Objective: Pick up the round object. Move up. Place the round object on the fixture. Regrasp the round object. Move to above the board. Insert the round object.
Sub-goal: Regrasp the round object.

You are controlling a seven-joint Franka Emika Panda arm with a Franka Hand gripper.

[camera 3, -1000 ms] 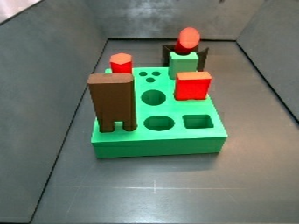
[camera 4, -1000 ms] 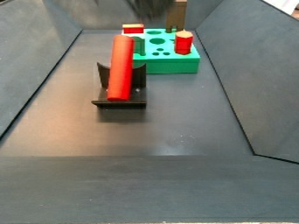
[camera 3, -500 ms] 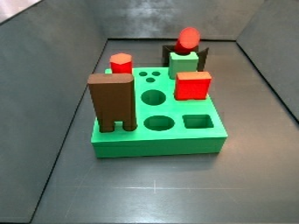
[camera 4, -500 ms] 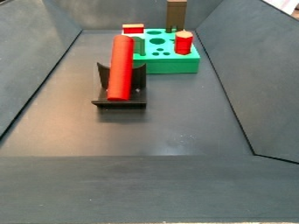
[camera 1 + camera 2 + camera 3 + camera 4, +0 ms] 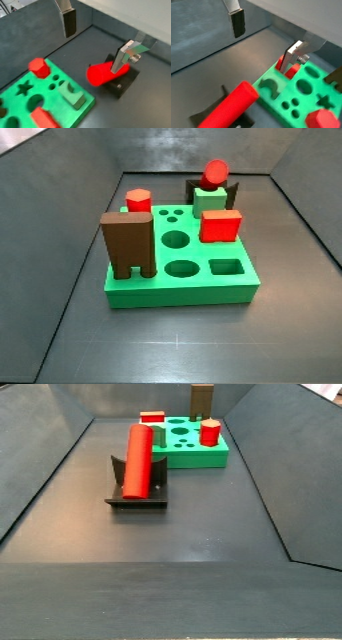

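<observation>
Gripper (image 5: 99,39) open and empty above the floor, unseen in side views, round object (image 5: 138,457) lying on fixture (image 5: 138,496)

round object (image 5: 136,459): smooth matt red | board (image 5: 181,288): matt green (plastic-looking) | gripper (image 5: 97,37) fingers (image 5: 69,23): silver metal

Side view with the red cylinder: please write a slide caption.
Round object resting on the fixture, board behind; gripper out of frame.
</observation>
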